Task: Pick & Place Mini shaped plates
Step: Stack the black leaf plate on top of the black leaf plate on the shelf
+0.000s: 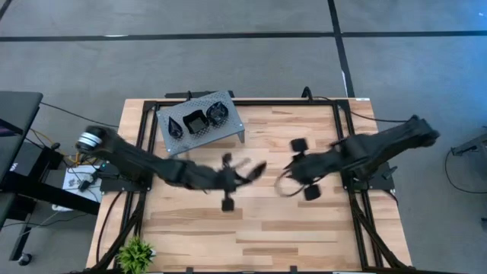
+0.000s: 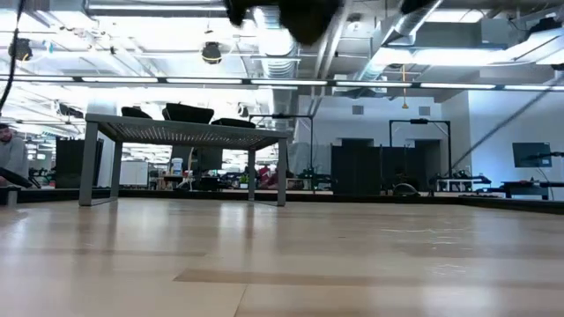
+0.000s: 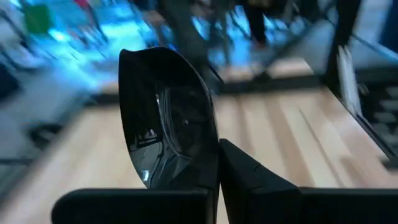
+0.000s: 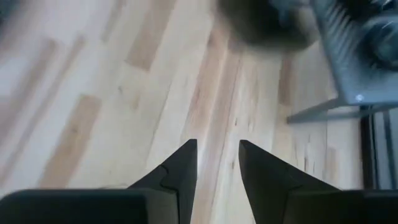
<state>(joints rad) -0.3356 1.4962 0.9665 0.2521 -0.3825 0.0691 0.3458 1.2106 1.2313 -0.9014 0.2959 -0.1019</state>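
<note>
While the high view shows the left end effector (image 1: 245, 176) over mid-worktop (image 1: 304, 221), three plates (image 1: 196, 120) sit on the grey stand (image 1: 232, 129); the right end effector (image 1: 293, 179) hangs nearby. Left wrist view: clamped on a black plate's (image 3: 168, 118) edge, which might slip. Right wrist view: fingers (image 4: 180, 165) apart, empty

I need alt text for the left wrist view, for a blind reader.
The left end effector is shut on the edge of a glossy black mini plate, held upright above the wooden table. The background is blurred.
</note>
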